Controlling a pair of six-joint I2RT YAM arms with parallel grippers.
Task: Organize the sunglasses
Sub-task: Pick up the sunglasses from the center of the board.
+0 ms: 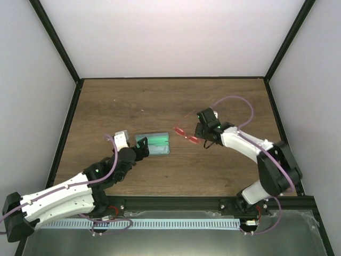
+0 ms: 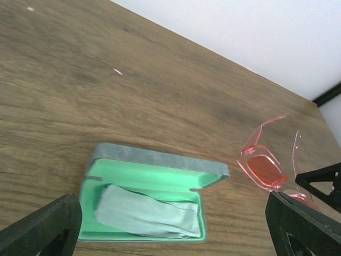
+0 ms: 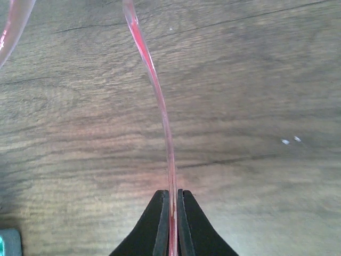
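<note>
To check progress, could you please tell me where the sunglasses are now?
In the top view, the sunglasses are right of centre, just right of the open case, one arm pinched between the right gripper's fingers.

The brown table top [image 1: 160,101] is matt wood with plain grain, and the small red translucent sunglasses [image 2: 264,170] are smooth, glossy plastic with thin, nearly clear arms. The rectangular case [image 2: 160,159] is dull grey and felt-like outside, smooth mint green inside, holding a soft, creased pale cloth [image 2: 144,216]; the right gripper [image 3: 172,196] has matt black fingers [image 3: 153,234].
</note>
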